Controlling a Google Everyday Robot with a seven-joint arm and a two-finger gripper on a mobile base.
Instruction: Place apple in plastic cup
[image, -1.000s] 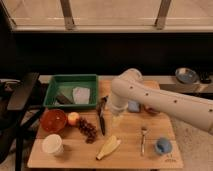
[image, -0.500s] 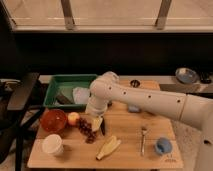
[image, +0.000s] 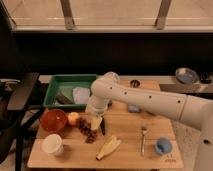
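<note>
The apple (image: 73, 118), small and yellowish with a red blush, lies on the wooden table between the orange bowl (image: 54, 120) and the dark grape bunch (image: 86, 129). The light-blue plastic cup (image: 163, 146) stands at the table's front right, far from the apple. My gripper (image: 98, 124) hangs at the end of the white arm (image: 140, 100), low over the table just right of the apple, next to the grapes. Nothing shows in its grasp.
A green tray (image: 70, 90) with items sits at the back left. A cream cup (image: 52, 144) stands front left, with a banana (image: 109, 147) and a fork (image: 143, 140) along the front. A tiny dark metal cup (image: 134, 83) stands at the back. A black chair (image: 20, 100) is to the left.
The arm has swung left and down across the table; the gripper went from the table's middle to a spot beside the apple and grapes. The objects have not moved.
</note>
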